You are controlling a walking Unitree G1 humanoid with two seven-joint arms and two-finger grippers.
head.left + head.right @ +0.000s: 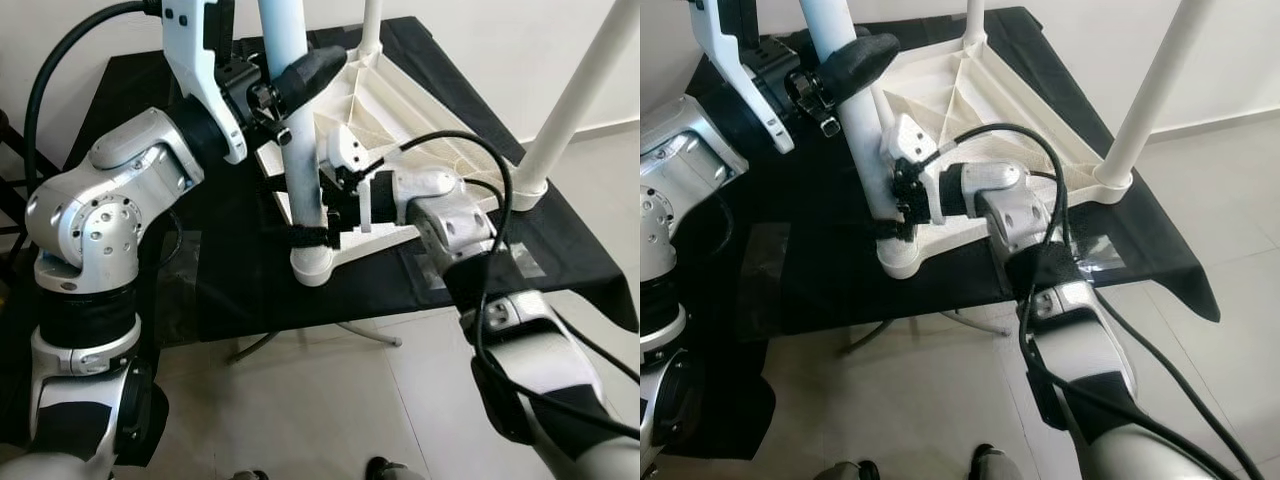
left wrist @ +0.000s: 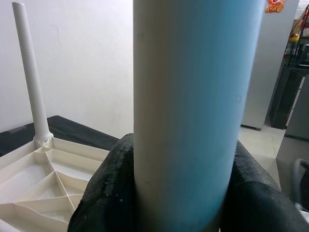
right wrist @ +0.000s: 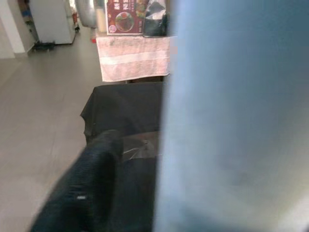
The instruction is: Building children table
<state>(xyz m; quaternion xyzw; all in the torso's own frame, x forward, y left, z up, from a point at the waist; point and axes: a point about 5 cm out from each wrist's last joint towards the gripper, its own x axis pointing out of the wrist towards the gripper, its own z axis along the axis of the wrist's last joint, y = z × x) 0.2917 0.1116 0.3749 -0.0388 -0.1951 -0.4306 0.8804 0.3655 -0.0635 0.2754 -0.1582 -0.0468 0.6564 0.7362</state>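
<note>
While the near leg (image 1: 300,150) stands upright in the corner socket (image 1: 312,265) of the upturned white tabletop (image 1: 400,130), at about six o'clock on the black-draped table (image 1: 230,290), both pincers are around it: the left pincer (image 1: 300,85) clamped high up, the right pincer (image 1: 325,225) open just above the socket. If the two move unevenly, the leg could tilt and jam, or drag the tabletop off the near edge. Two more legs (image 1: 565,110) stand at twelve and three o'clock.
</note>
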